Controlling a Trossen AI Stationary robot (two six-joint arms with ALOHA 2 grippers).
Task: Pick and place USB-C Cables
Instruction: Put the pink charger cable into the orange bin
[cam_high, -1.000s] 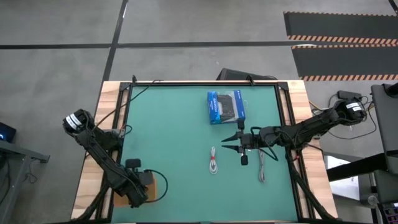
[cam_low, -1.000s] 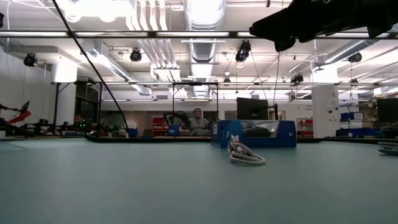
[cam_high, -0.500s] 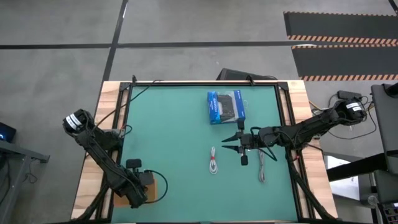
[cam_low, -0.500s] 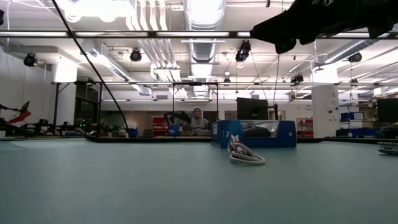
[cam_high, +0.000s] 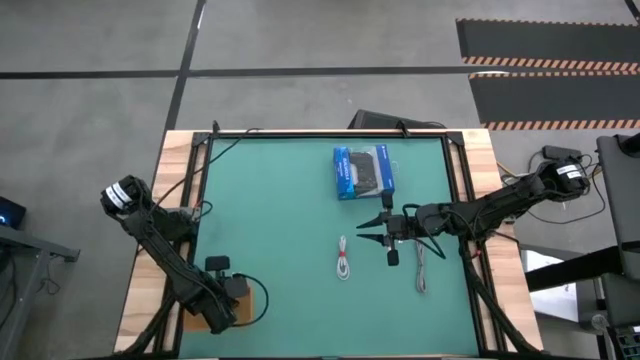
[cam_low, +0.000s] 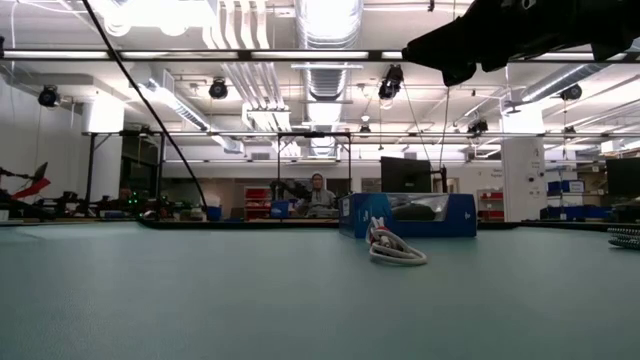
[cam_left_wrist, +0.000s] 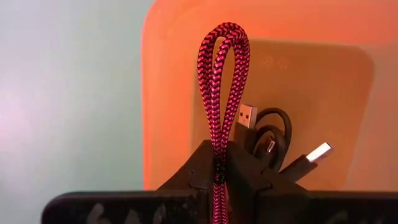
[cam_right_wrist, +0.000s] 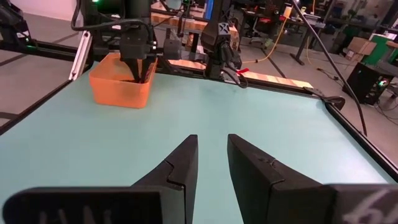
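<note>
My left gripper (cam_left_wrist: 217, 150) hangs over the orange bin (cam_left_wrist: 298, 74) at the table's near-left corner, shut on the red braided cable (cam_left_wrist: 222, 74). The black cable (cam_left_wrist: 272, 134) lies coiled on the bin's floor, its plugs showing. The white cable (cam_high: 343, 258) lies folded on the mat at mid-table, and the grey cable (cam_high: 420, 266) lies to its right. My right gripper (cam_high: 366, 229) is open above the mat between the blue box and the white cable, touching nothing. In the right wrist view its fingers (cam_right_wrist: 180, 165) point toward the bin (cam_right_wrist: 121, 84). My left gripper pinches the red cable's two folded strands (cam_left_wrist: 217, 134) between its two fingers, coming from above and pointing down into the bin. The folded loop end (cam_left_wrist: 224, 37) sticks out past the fingertips toward the bin floor; whether it touches the floor cannot be told.
A blue-and-black packaged box (cam_high: 363, 172) lies on the mat toward the far edge, also seen behind the white cable (cam_low: 396, 250) in the low view. Wooden borders and black frame rails (cam_high: 195, 190) run along the table's sides. A person sits far off in the room (cam_low: 318, 195).
</note>
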